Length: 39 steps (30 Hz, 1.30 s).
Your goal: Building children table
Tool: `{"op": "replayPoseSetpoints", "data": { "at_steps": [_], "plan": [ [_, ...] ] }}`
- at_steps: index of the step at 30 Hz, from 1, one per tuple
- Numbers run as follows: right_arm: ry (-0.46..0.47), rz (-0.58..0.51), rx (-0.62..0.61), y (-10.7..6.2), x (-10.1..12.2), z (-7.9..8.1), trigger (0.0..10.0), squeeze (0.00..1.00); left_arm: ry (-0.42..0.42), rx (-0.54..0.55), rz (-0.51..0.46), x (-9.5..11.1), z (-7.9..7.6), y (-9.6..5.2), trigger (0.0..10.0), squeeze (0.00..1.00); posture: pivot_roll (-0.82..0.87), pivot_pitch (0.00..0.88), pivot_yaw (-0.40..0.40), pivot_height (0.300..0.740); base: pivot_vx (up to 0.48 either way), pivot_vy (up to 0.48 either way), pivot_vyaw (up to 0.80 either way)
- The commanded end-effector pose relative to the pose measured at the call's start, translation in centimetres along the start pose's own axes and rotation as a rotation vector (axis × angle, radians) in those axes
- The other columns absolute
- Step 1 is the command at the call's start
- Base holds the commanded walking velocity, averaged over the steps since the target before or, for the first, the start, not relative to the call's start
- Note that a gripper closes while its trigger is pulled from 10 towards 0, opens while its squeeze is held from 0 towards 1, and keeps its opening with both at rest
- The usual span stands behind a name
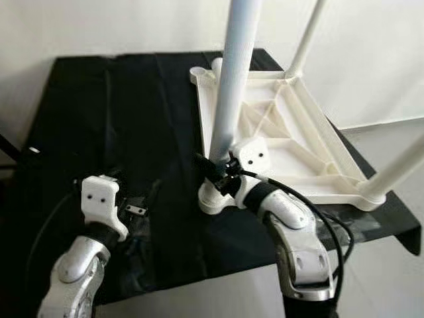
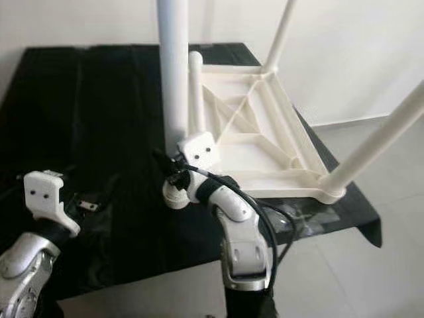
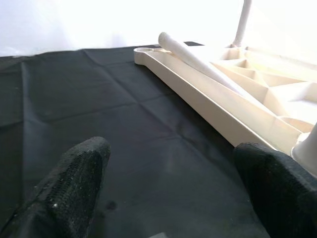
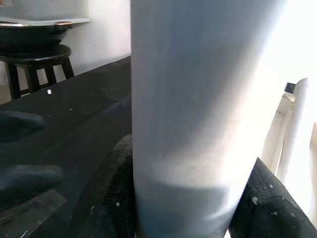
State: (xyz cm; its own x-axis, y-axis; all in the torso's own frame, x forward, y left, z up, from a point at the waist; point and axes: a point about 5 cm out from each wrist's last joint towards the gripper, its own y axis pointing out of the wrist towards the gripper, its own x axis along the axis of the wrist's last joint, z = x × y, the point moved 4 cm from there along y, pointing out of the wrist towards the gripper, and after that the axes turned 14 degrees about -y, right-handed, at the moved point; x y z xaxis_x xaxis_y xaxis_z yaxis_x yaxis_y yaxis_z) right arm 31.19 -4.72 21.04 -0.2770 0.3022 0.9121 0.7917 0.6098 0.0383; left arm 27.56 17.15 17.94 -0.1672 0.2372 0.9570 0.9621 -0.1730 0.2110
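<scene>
A white children's table top (image 1: 291,132) lies upside down on the black cloth. Two white legs (image 1: 397,169) stand in its right-hand corners. My right gripper (image 1: 215,169) is shut on a third leg (image 1: 232,86), held upright over the near-left corner socket (image 1: 211,197). In the right wrist view that leg (image 4: 188,99) sits between the black fingers (image 4: 106,198). A loose leg (image 3: 198,59) lies along the top's left rim. My left gripper (image 3: 173,158) hovers open over the cloth to the left, with nothing between its fingers.
The black cloth (image 1: 99,112) covers a work table whose front edge runs just before my arms. A small metal part (image 1: 136,210) shows on my left gripper. A white wall stands behind, with pale floor to the right. A dark stool (image 4: 34,54) stands off to the side.
</scene>
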Motion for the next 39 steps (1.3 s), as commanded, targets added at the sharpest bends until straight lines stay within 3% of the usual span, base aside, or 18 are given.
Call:
{"op": "replayPoseSetpoints", "data": {
  "at_steps": [1, 2, 9, 10, 12, 13, 14, 16, 17, 18, 22, 26, 28, 29, 30, 32, 33, 39],
  "plan": [
    [0.015, 0.214, 0.011, -0.9, -4.2, 0.1, 10.0, 0.0, -0.005, 0.009, 0.006, -0.3, 0.3, -0.2, 10.0, 0.0, -0.1, 0.143, -0.086, 0.74, 0.0, 0.0, 0.0],
    [0.032, 0.211, 0.004, -0.7, -3.7, -0.3, 10.0, 1.0, -0.004, 0.01, 0.005, -0.3, 0.3, -0.2, 10.0, 0.0, -0.1, 0.143, -0.084, 0.74, 0.0, 0.0, 0.0],
    [0.054, 0.071, 0.151, 1.2, -0.5, -0.7, 10.0, 1.0, -0.009, 0.002, 0.008, -0.3, 0.2, -0.2, 10.0, 0.0, -0.09, 0.148, -0.085, 0.74, 0.0, 0.0, 0.0],
    [0.014, 0.012, 0.292, 1.4, 0.3, 0.0, 10.0, 1.0, -0.011, 0.0, 0.007, -0.3, 0.1, -0.2, 10.0, 0.0, -0.09, 0.15, -0.088, 0.74, 0.0, 0.0, 0.0],
    [0.014, 0.012, 0.292, 1.4, 0.3, 0.0, 10.0, 1.0, -0.011, 0.0, 0.007, -0.3, 0.1, -0.2, 10.0, 0.0, -0.09, 0.15, -0.088, 0.74, 0.0, 0.0, 0.0],
    [-0.083, -0.046, 0.448, 1.1, 0.9, 0.6, 10.0, 1.0, -0.014, -0.001, 0.006, -0.2, 0.0, -0.2, 10.0, 0.0, -0.09, 0.154, -0.089, 0.74, 0.0, 0.0, 0.0],
    [-0.158, -0.108, 0.602, 0.4, 1.3, 0.8, 10.0, 0.8, -0.015, -0.003, 0.004, -0.2, -0.2, -0.2, 10.0, 0.0, -0.08, 0.157, -0.091, 0.74, 0.0, 0.0, 0.0],
    [-0.158, -0.108, 0.602, 0.4, 1.3, 0.8, 10.0, 0.8, -0.015, -0.003, 0.004, -0.2, -0.2, -0.2, 10.0, 0.0, -0.08, 0.157, -0.091, 0.74, 0.0, 0.0, 0.0],
    [-0.215, -0.121, 0.681, 0.4, 1.2, 0.1, 10.0, 0.0, -0.016, -0.004, 0.004, -0.2, -0.3, -0.3, 10.0, 0.0, -0.07, 0.159, -0.091, 0.74, 0.0, 0.0, 0.0],
    [-0.302, -0.102, 0.699, 0.8, 0.8, -1.1, 10.0, 0.0, -0.016, -0.004, 0.003, -0.2, -0.4, -0.3, 10.0, 0.0, -0.06, 0.16, -0.092, 0.74, 0.0, 0.0, 0.0],
    [-0.381, -0.063, 0.693, 1.4, 0.4, -2.4, 10.0, 0.0, -0.016, -0.004, 0.003, -0.2, -0.4, -0.4, 10.0, 0.0, -0.06, 0.16, -0.092, 0.74, 0.0, 0.0, 0.0],
    [-0.321, -0.134, 0.695, 2.8, 1.8, -5.3, 10.0, 0.0, -0.014, -0.004, 0.004, -0.2, -0.7, -0.7, 10.0, 0.0, -0.04, 0.165, -0.098, 0.74, 0.0, 0.0, 0.0],
    [-0.321, -0.134, 0.695, 2.8, 1.8, -5.3, 10.0, 0.0, -0.014, -0.004, 0.004, -0.2, -0.7, -0.7, 10.0, 0.0, -0.04, 0.165, -0.098, 0.74, 0.0, 0.0, 0.0],
    [-0.29, -0.167, 0.702, 3.0, 2.3, -5.9, 6.7, 0.0, -0.014, -0.004, 0.005, -0.2, -0.8, -0.8, 10.0, 0.0, -0.03, 0.163, -0.097, 0.74, 0.0, 0.0, 0.0],
    [-0.264, -0.19, 0.709, 3.2, 2.6, -6.3, 2.3, 0.0, -0.013, -0.005, 0.007, -0.3, -0.8, -0.8, 10.0, 0.0, -0.03, 0.161, -0.095, 0.74, 0.0, 0.0, 0.0],
    [-0.246, -0.205, 0.712, 3.3, 2.8, -6.6, 2.3, 0.0, -0.013, -0.005, 0.009, -0.3, -0.8, -0.9, 10.0, 0.0, -0.03, 0.161, -0.095, 0.74, 0.0, 0.0, 0.0],
    [-0.237, -0.21, 0.714, 3.4, 2.8, -6.8, 0.0, 0.0, -0.013, -0.006, 0.01, -0.3, -0.8, -0.9, 10.0, 0.0, -0.03, 0.16, -0.094, 0.74, 0.0, 0.0, 0.0],
    [-0.228, -0.234, 0.735, 3.6, 2.9, -7.2, 0.0, 0.0, -0.013, -0.007, 0.013, -0.4, -0.9, -1.0, 10.0, 0.0, -0.02, 0.159, -0.097, 0.74, 0.0, 0.0, 0.0]
  ]
}}
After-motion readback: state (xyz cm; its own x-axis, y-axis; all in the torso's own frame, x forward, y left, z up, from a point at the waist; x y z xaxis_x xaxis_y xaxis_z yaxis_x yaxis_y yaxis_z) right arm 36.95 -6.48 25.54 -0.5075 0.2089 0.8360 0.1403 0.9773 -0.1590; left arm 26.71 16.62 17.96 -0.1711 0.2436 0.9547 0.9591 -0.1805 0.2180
